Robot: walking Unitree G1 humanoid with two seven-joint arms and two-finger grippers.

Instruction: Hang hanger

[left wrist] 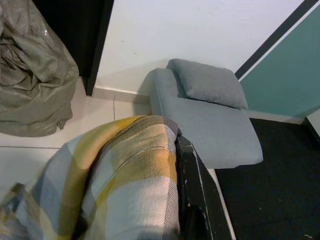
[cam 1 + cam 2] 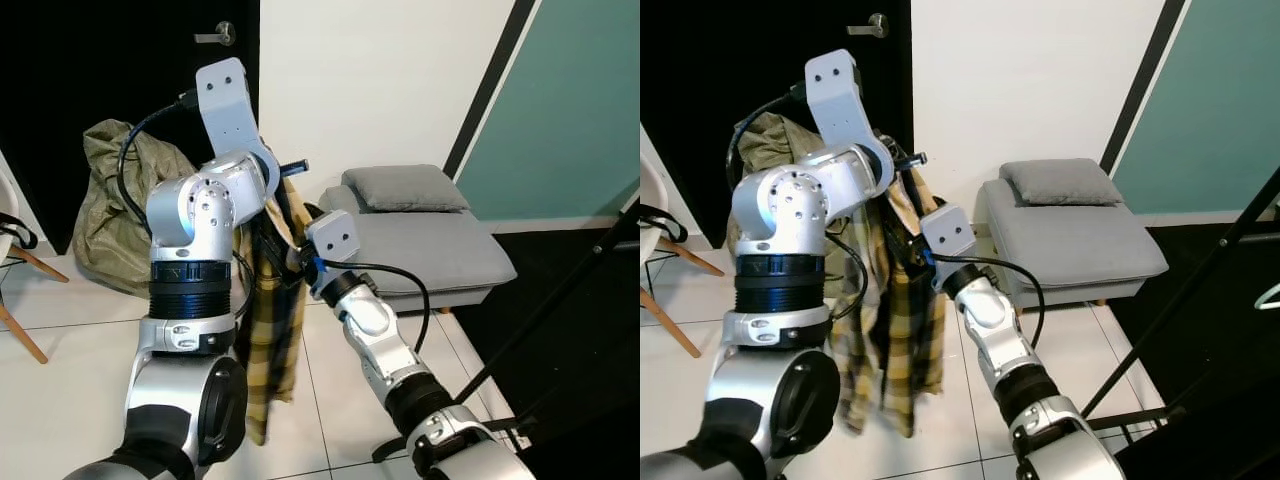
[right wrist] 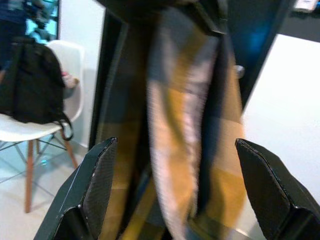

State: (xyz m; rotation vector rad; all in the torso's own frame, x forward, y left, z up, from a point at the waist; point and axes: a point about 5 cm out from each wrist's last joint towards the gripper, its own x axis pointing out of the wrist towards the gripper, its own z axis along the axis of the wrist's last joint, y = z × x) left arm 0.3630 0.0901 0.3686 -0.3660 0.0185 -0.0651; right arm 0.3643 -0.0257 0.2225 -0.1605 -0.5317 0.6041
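White wall behind; left gripper (image 1: 192, 220) clamps limp plaid shirt (image 2: 272, 330); right gripper (image 3: 175, 190), fingers apart, should grab the stiff hanger.

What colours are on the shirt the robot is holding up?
The shirt is plaid: yellow, grey-blue and dark stripes. The right eye view shows it best.

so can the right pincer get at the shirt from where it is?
Probably yes. The right pincer is open with the plaid shirt hanging right between its fingers; nothing sits in between. The left pincer holds the shirt up.
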